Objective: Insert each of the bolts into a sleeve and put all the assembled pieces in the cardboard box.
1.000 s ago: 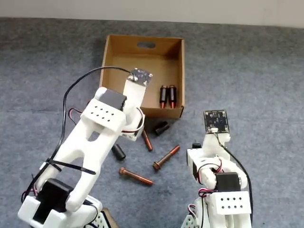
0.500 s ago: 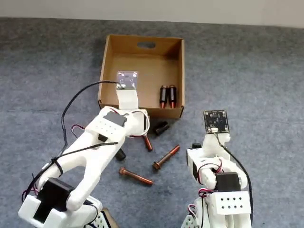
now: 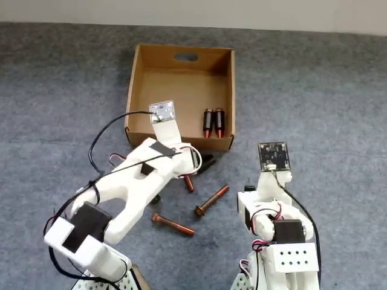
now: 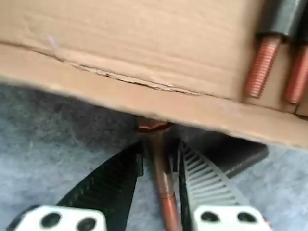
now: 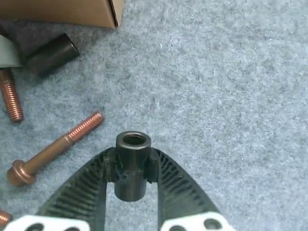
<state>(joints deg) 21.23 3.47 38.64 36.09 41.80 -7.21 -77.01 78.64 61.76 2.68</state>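
Two assembled pieces (image 3: 213,122) are already in the cardboard box (image 3: 175,84), just beyond the left pincer (image 4: 159,154). That pincer sits astride a bolt (image 4: 164,204) at the box's outer wall; we can't tell if it's clamped. The right pincer (image 5: 131,161) is closed on a sleeve (image 5: 131,183), no bolt in it yet. Between the pincers lie a loose bolt (image 3: 211,200) and a second bolt (image 3: 173,223). A spare sleeve (image 3: 205,162) lies beside the left pincer. We judge it under halfway.

Right end effector (image 5: 131,161) clamps black sleeve (image 5: 130,180), bore open toward camera. Copper bolt (image 5: 60,143) lies just beside on grey desk (image 5: 216,96). Farther off: second sleeve (image 5: 52,54) by cardboard box (image 5: 72,12) corner; second bolt (image 5: 10,101) nearby, threaded end visible.
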